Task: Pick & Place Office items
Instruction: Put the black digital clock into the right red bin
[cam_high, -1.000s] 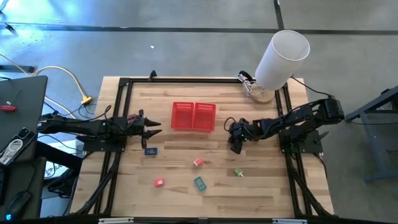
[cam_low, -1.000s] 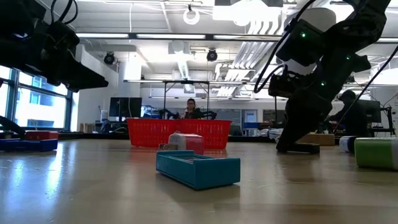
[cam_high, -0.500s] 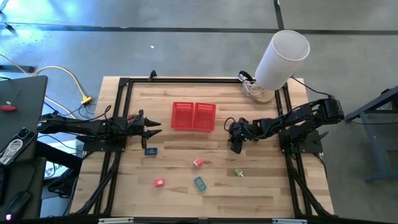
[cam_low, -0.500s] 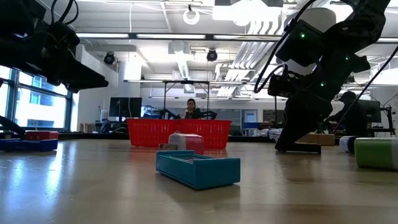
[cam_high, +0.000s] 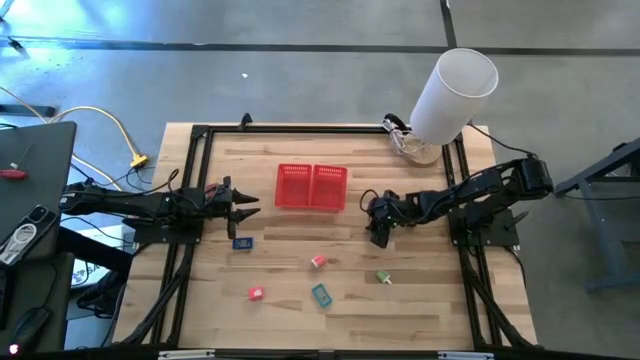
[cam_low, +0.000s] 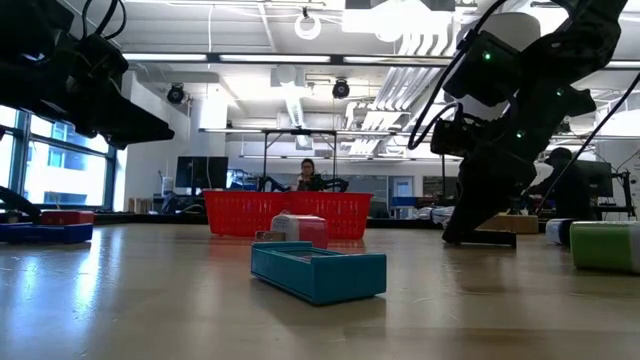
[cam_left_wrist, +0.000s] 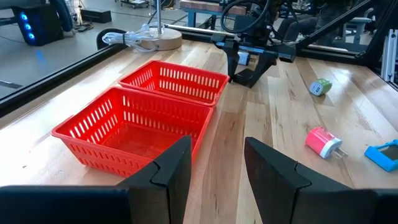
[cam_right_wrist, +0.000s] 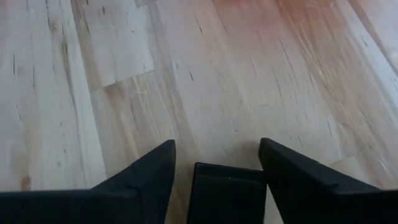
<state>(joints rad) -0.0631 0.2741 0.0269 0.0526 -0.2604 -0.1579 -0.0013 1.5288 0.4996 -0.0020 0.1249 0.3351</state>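
Observation:
My right gripper (cam_high: 379, 238) (cam_right_wrist: 217, 144) stands open just right of the table's middle, pointing steeply down, its two fingers on either side of a small black item (cam_right_wrist: 227, 190) that lies on the wood. My left gripper (cam_high: 250, 206) (cam_left_wrist: 217, 146) hovers open at the table's left, facing the red mesh basket (cam_high: 311, 187), with nothing between its fingers. Loose on the table lie a dark blue item (cam_high: 242, 242), a pale pink one (cam_high: 318, 262), a red-pink one (cam_high: 256, 293), a teal one (cam_high: 321, 295) and a green one (cam_high: 383, 277). My right gripper comes at the black item from above, slanting down. Bare wood shows between one finger (cam_right_wrist: 146, 180) and the item's side. The other finger (cam_right_wrist: 298, 180) stands close against the item's edge (cam_right_wrist: 260, 177); whether it touches I cannot tell. The item lies flat on the table.
The two-compartment basket (cam_left_wrist: 143, 118) stands at the far middle, both compartments bare in the left wrist view. A big white cylinder (cam_high: 452, 95) rises at the far right corner. A black frame (cam_high: 200, 150) borders the table. Bare wood lies along the near edge.

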